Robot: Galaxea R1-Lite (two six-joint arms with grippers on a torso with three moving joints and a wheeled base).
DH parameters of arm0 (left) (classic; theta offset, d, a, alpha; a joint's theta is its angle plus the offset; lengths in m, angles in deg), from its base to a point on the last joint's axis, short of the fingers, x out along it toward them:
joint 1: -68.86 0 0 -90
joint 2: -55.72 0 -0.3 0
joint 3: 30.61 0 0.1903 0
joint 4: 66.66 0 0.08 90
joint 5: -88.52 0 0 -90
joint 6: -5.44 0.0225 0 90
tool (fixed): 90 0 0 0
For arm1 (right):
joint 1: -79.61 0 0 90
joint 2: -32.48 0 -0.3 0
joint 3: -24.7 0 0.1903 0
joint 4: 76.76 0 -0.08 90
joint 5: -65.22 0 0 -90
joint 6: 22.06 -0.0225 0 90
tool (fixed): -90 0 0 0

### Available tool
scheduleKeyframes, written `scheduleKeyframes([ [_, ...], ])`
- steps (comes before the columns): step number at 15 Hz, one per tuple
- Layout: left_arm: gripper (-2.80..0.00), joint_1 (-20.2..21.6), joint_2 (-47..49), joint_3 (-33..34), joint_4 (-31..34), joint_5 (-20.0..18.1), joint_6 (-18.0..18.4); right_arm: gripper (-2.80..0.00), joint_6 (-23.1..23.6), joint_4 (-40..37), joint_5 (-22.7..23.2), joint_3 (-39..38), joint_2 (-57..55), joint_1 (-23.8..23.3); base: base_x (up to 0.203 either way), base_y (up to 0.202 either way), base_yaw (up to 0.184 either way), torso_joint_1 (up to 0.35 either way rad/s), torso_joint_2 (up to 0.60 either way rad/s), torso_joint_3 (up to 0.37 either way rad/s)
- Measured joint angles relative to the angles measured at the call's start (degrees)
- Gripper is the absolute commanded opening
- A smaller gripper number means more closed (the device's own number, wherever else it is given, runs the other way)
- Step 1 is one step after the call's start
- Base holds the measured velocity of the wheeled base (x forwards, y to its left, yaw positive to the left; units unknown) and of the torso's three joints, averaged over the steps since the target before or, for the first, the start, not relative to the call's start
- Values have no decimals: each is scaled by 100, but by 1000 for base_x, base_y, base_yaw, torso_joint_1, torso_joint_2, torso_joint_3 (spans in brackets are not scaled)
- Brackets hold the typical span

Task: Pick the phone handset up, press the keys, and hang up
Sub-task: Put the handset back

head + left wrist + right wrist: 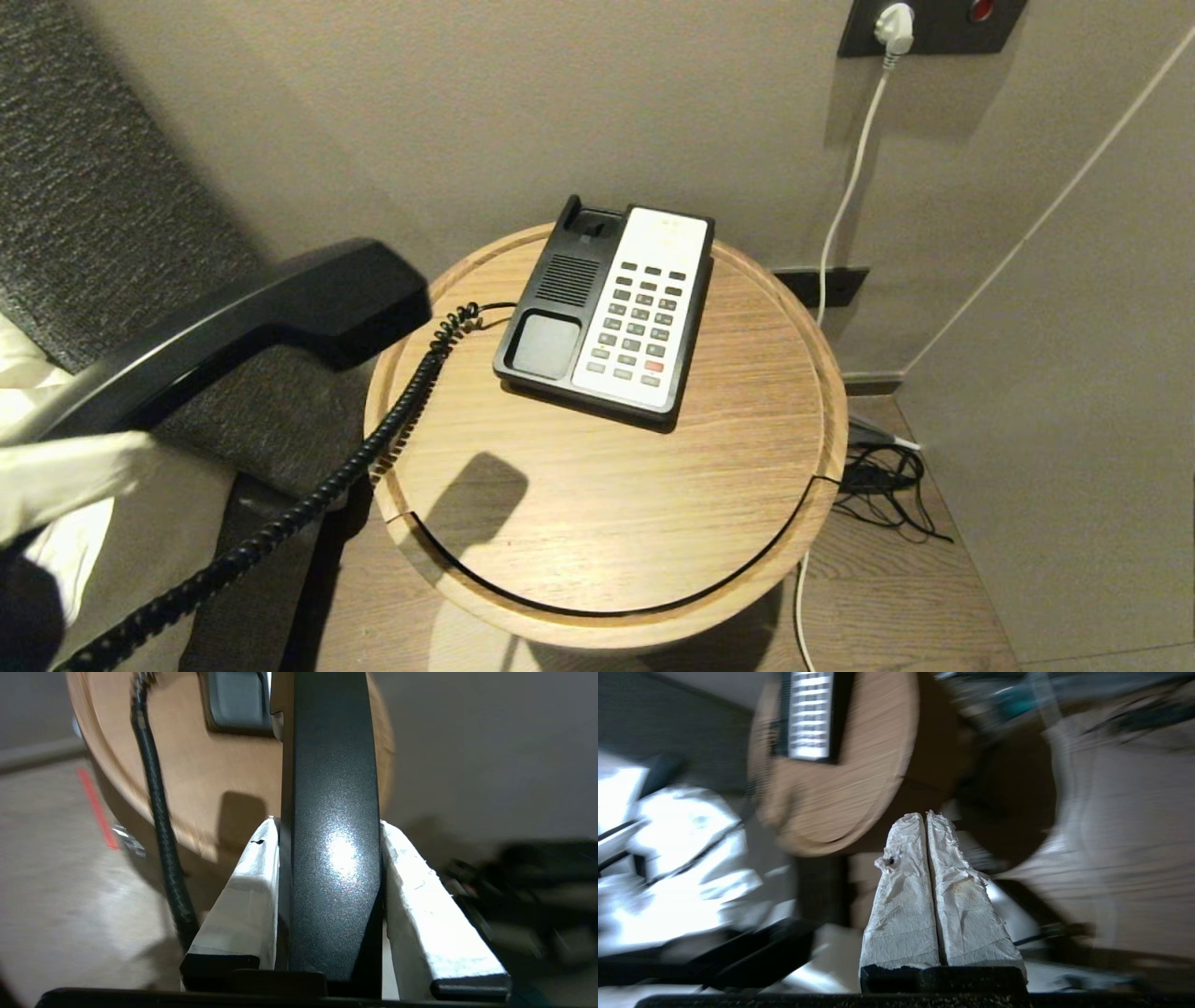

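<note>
The black phone handset (261, 317) hangs in the air to the left of the round wooden table (747, 467), lifted off its cradle. My left gripper (112, 453) is shut on its middle; in the left wrist view the white-wrapped fingers (247, 891) press both sides of the handset (331, 788). The coiled cord (373, 439) runs from the handset to the phone base (560, 280), whose white panel of keys (639, 317) faces up. My right gripper (926, 817) is shut on nothing, off the table's near edge and outside the head view.
A white power cable (845, 196) hangs from a wall socket behind the table. Black cables (882, 485) lie on the floor to the right. A dark upholstered panel (93, 215) and white bedding (28, 383) are at the left.
</note>
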Motion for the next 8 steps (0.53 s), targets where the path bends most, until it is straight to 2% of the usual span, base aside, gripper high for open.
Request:
scheduleKeyframes([
  [3, -280, 115, 1227, -907, -5, 464, 273, -280, -527, -11, 318, -235, 536, 148, 0, 0, 0, 0, 0, 0],
  [6, -280, 439, 2335, -1582, -140, 770, 400, -280, -340, 9, 379, -693, 1031, 287, 0, 0, 0, 0, 0, 0],
  [8, -280, 634, 2921, -2075, -263, 945, 405, -280, -230, 282, 398, -1038, 1196, 328, 0, 0, 0, 0, 0, 0],
])
